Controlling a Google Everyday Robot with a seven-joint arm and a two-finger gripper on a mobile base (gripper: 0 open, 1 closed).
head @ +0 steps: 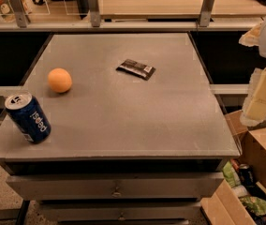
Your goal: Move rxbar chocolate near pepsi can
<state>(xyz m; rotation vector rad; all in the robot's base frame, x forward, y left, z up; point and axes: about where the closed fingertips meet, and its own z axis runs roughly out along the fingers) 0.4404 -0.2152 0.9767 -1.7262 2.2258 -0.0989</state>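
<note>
The rxbar chocolate (pixel 136 69), a flat dark wrapper with a white patch at its right end, lies on the grey table (pixel 133 121) toward the back middle. The pepsi can (pixel 28 117), dark blue with white lettering and a silver top, stands at the table's front left corner. My gripper (pixel 260 95) is at the right edge of the view, off the table's right side, well apart from the bar and the can.
An orange ball-shaped fruit (pixel 60 80) sits on the left of the table, behind the can. A cardboard box (pixel 259 182) with cans and packets stands on the floor at the lower right. A railing and counter (pixel 147 8) run behind the table.
</note>
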